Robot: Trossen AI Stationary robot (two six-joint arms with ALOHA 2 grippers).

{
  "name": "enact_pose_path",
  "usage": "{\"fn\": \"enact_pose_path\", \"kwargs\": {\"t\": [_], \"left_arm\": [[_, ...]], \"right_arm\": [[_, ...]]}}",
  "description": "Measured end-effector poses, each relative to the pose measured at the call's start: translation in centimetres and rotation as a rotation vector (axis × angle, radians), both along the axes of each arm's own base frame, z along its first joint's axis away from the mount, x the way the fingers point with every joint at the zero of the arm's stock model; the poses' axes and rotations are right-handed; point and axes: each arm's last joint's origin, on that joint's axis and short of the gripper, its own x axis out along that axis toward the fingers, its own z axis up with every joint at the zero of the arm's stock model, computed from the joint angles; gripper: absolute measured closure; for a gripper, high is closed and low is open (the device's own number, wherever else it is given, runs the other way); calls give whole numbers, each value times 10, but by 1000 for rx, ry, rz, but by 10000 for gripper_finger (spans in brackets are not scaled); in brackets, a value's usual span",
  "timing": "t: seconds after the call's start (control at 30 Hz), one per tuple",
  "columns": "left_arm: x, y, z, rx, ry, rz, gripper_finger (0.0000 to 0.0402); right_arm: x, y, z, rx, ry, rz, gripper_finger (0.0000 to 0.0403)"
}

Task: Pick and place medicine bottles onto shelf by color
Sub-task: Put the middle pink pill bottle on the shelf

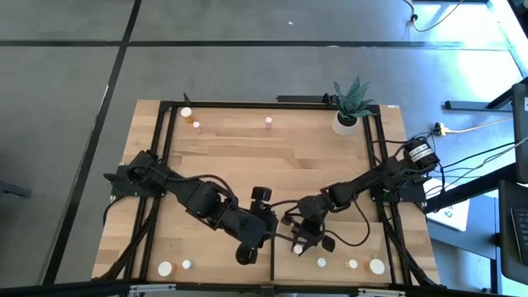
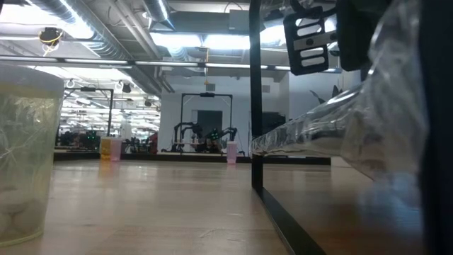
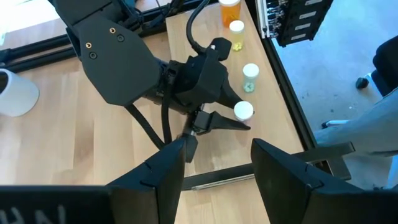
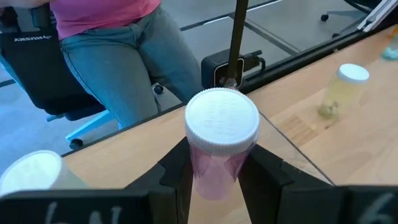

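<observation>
1. The pink bottle (image 4: 219, 149) (white cap up) sits upright between the right gripper's (image 4: 217, 177) fingers, which are clamped on its body, at lower centre of the right wrist frame.
2. In the high view, that right gripper (image 1: 299, 244) is at lower centre, just right of the shelf's dark edge (image 1: 272, 266).
3. The shelf panel (image 1: 346, 247) fills the lower right of the table; three white-capped bottles (image 1: 352, 264) stand in a row along its bottom edge.
4. The left gripper (image 1: 250, 247) is just left of the dark edge, fingers (image 3: 163, 174) parted, holding nothing.
5. More bottles: two at lower left (image 1: 166, 268), two at upper left (image 1: 186, 112), one pink at upper centre (image 1: 268, 122).
6. A potted plant (image 1: 351, 103) stands at the table's (image 1: 206, 161) upper right.
7. A seated person (image 4: 112, 37) shows beyond the table edge, upper left of the right wrist frame.
</observation>
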Motion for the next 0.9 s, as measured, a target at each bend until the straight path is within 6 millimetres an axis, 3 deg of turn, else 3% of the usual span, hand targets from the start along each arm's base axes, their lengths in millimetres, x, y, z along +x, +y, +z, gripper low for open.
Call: {"fn": "enact_pose_path", "kwargs": {"t": [0.4,0.67,0.9], "left_arm": [[1,1,0,1,2,3,225],[1,2,0,1,2,4,225],[1,3,0,1,2,9,225]], "right_arm": [[7,4,-19,37,-7,51,291],[8,5,-18,49,-26,57,291],[10,6,-34,26,4,44,291]]}}
